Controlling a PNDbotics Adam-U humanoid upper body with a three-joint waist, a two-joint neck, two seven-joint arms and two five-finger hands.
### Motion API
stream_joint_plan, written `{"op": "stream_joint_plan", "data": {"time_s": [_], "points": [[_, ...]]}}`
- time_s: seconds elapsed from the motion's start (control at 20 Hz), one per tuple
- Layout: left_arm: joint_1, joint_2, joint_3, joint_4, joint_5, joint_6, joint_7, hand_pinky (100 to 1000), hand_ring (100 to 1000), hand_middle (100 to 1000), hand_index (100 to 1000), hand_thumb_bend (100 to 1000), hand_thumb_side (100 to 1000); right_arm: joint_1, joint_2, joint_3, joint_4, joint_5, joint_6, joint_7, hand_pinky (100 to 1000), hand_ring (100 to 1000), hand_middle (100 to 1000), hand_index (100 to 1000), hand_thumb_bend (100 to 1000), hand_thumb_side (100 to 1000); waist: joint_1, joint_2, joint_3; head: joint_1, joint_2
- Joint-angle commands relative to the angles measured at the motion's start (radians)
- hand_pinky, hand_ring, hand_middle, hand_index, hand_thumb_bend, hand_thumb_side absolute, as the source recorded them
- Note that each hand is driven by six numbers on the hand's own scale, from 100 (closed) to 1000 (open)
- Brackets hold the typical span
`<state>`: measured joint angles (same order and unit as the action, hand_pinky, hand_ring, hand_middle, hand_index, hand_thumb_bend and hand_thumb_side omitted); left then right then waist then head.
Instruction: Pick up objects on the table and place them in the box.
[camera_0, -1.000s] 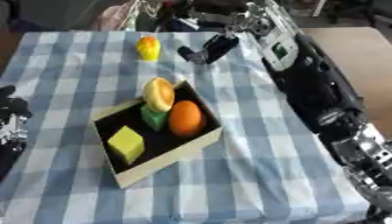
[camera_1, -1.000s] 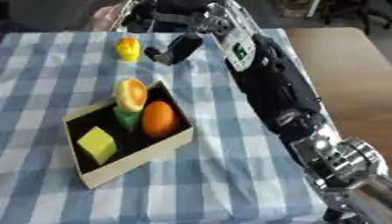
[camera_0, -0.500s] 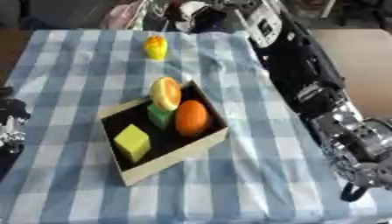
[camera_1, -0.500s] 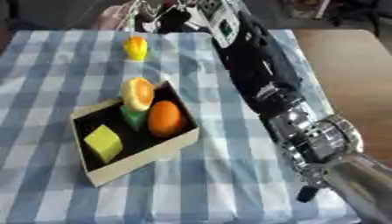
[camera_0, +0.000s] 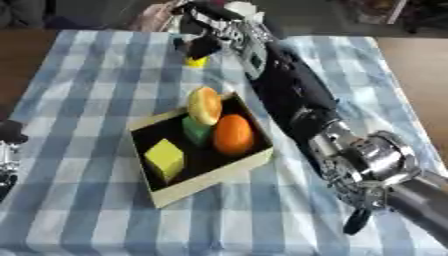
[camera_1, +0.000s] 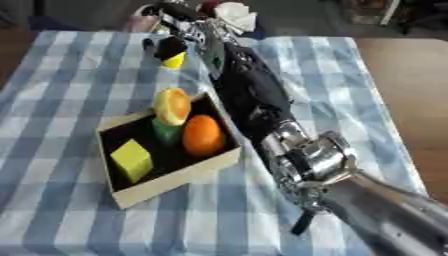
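A small yellow object (camera_0: 196, 62) lies on the checked cloth at the far side of the table. My right hand (camera_0: 200, 46) is directly over it and hides its top; the arm (camera_0: 289, 85) stretches across the table from the lower right. Whether the hand has hold of the object is not visible. An open cardboard box (camera_0: 208, 178) with a dark inside stands mid-table. It holds a yellow cube (camera_0: 165, 157), a green block (camera_0: 196, 132), an orange (camera_0: 233, 134) and a yellow-orange fruit (camera_0: 205, 104). My left hand (camera_0: 8, 150) shows only at the left edge.
The blue-and-white checked cloth (camera_0: 96, 90) covers the table, with bare wood (camera_0: 416, 65) at the right. A white crumpled thing (camera_1: 233, 15) lies beyond the far edge. My right arm runs close along the box's right side.
My right hand has swung left along the far edge and come down over the yellow object. The whole view has also shifted, so the head has moved.
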<state>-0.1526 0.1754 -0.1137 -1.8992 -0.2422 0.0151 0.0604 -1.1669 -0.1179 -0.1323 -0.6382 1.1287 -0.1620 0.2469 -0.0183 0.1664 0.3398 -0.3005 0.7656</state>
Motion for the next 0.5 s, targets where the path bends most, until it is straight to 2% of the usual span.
{"op": "stream_joint_plan", "data": {"time_s": [0.05, 0.25, 0.5], "points": [[-0.016, 0.007, -0.004, -0.021, 0.004, -0.002, -0.009, 679, 579, 584, 806, 210, 586, -0.022, -0.006, -0.020, 0.013, 0.065, 0.069, -0.034, 908, 877, 952, 966, 100, 409, 0.002, -0.004, 0.010, -0.015, 0.004], [-0.016, 0.005, -0.006, -0.022, 0.006, -0.003, -0.014, 679, 579, 583, 806, 210, 587, -0.016, -0.007, -0.026, 0.025, 0.161, 0.160, -0.086, 889, 875, 957, 970, 100, 361, 0.002, -0.003, 0.024, -0.023, 0.004], [-0.017, 0.004, -0.009, -0.020, 0.006, -0.003, -0.018, 680, 579, 583, 807, 211, 589, -0.008, -0.009, -0.037, 0.043, 0.260, 0.257, -0.152, 880, 878, 973, 972, 100, 356, 0.000, -0.001, 0.032, -0.026, 0.004]]}}
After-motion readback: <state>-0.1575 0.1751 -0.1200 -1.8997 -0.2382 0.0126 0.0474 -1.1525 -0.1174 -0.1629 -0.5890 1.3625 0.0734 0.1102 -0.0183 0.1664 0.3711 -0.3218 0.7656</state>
